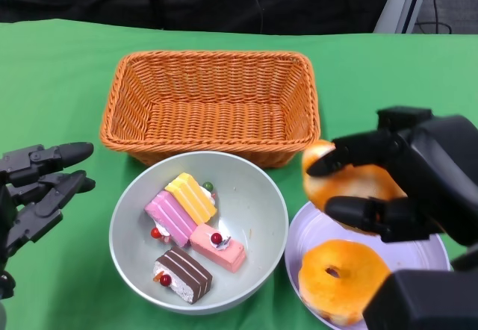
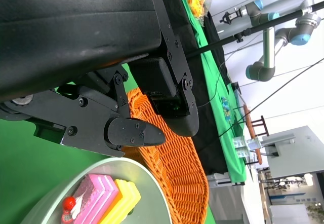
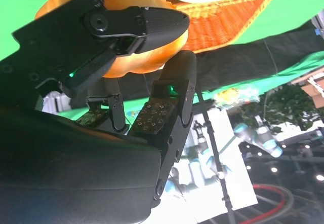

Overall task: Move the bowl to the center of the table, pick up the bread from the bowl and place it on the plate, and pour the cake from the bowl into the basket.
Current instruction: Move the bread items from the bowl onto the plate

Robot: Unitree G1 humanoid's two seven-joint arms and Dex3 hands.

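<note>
I see the bread (image 1: 340,184) gripped in my right hand (image 1: 392,184), at right of frame above the plate (image 1: 310,229), which carries another bread piece (image 1: 342,279); the bowl (image 1: 261,229) sits lower centre holding cakes (image 1: 187,229), basket (image 1: 213,106) behind, left hand (image 1: 37,188) spread and empty at left

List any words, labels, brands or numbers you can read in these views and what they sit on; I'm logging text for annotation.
None can be read. The grey round bowl, orange wicker basket, pale round plate and black right hand show no text. The printed backdrop in the right wrist view is too blurred to read.
</note>
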